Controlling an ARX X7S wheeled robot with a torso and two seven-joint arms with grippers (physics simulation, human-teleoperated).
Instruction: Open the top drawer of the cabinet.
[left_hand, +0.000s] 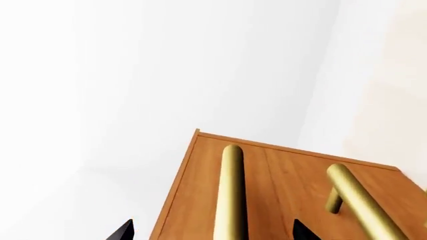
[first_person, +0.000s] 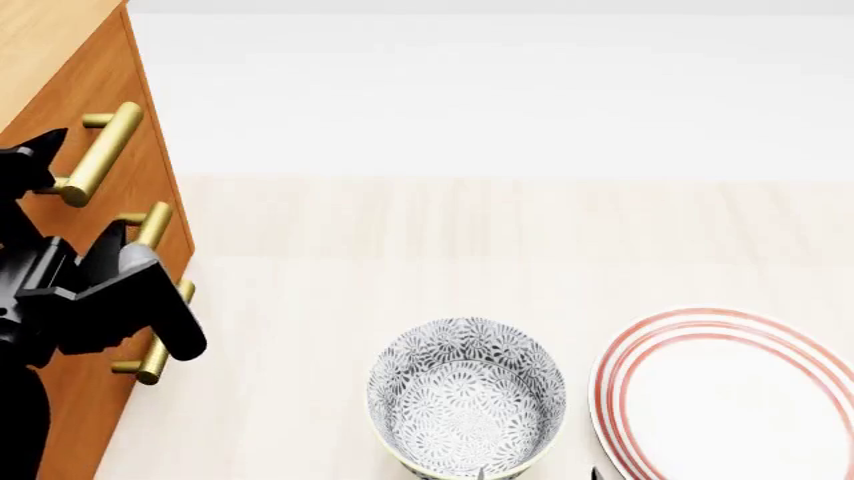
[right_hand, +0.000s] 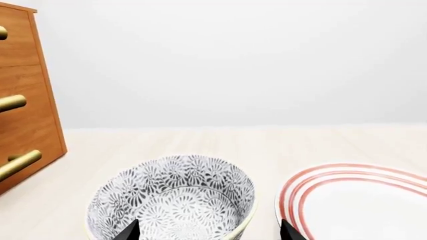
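Two grippers to report from our side: the right gripper (right_hand: 207, 231) has its tips spread wide apart just in front of the patterned bowl (right_hand: 175, 200), with the red-striped plate (right_hand: 360, 200) right next to that bowl. Our left gripper (left_hand: 212, 231) is also open, tips on either side of a brass handle (left_hand: 231, 192) on the cabinet (first_person: 114, 90), and beyond that, the top drawer (first_person: 94, 105) looks fully closed, front flush with the others.
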